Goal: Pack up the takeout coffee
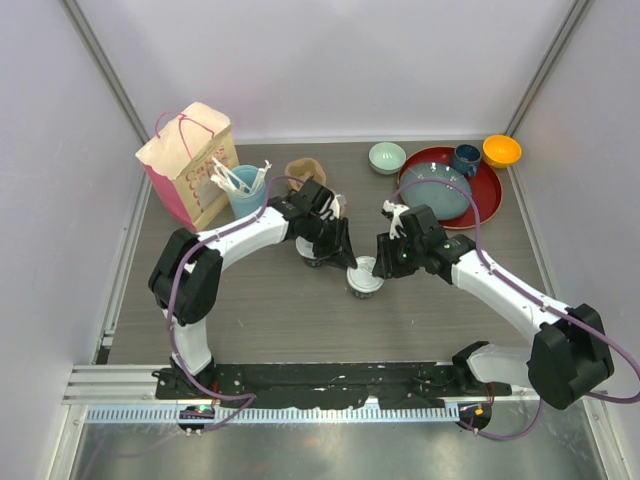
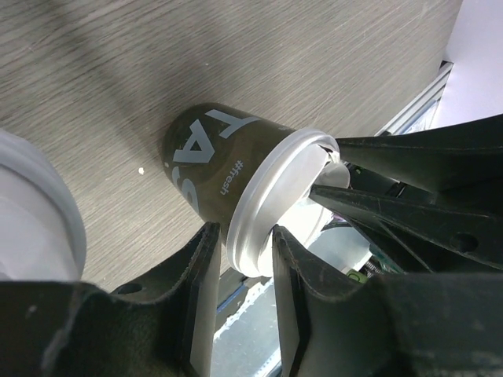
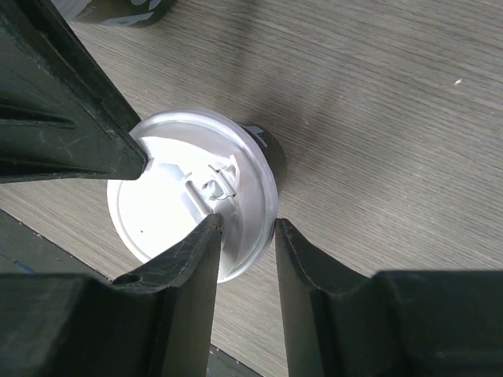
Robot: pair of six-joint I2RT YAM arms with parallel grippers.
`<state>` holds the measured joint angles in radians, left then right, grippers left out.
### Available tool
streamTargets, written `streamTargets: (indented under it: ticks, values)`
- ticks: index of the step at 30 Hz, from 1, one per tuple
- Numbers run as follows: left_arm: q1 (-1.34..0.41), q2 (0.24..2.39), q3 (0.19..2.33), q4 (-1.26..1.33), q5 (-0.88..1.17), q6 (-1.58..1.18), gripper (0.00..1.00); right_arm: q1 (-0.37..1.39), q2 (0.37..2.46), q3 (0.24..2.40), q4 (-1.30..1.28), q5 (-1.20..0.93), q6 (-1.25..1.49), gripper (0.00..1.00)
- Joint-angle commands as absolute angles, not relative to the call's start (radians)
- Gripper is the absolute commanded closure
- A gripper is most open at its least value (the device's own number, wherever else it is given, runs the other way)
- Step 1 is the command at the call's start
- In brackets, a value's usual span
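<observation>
Mid-table, upright lidded cup (image 1: pixel 364 280), lid rim between the narrowly parted fingers of left claw (image 2: pixel 245 243) and right claw (image 3: pixel 248 228), each crowding the other; true grip impossible to tell. Just behind, second cup (image 3: pixel 118 9). Farthest back, paper bag (image 1: pixel 190 165) and red tray (image 1: pixel 490 205).

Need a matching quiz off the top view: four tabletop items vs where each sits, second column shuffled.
1 orange bowl
2 dark-blue mug
3 utensil cup
4 pale green bowl

A beside the paper bag
B on the red tray
C just left of the tray
D farthest right, by the tray's rim

Pairs: 1-D, 2-B, 3-A, 4-C
</observation>
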<state>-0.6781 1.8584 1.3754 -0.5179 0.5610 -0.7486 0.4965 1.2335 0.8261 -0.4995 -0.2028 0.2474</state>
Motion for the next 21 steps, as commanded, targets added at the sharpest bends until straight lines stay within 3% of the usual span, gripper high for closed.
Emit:
streamTargets:
  ticks: [1, 3, 5, 8, 21]
  values:
    - [-0.661, 1.862, 1.364, -0.492, 0.555, -0.716, 0.64, 0.502, 1.252, 0.831, -0.540, -0.189, 0.227, 0.61]
    - [-0.660, 1.867, 1.359, -0.502, 0.540, -0.698, 0.65, 0.500, 1.253, 0.830, -0.535, -0.192, 0.230, 0.61]
    - [-0.660, 1.882, 1.341, -0.506, 0.509, -0.698, 0.76, 0.500, 1.256, 0.830, -0.534, -0.193, 0.230, 0.61]
    - [-0.661, 1.888, 1.278, -0.483, 0.509, -0.713, 0.84, 0.502, 1.253, 0.822, -0.534, -0.189, 0.235, 0.62]
    - [-0.670, 1.902, 1.154, -0.451, 0.506, -0.729, 0.85, 0.502, 1.241, 0.750, -0.505, -0.184, 0.284, 0.65]
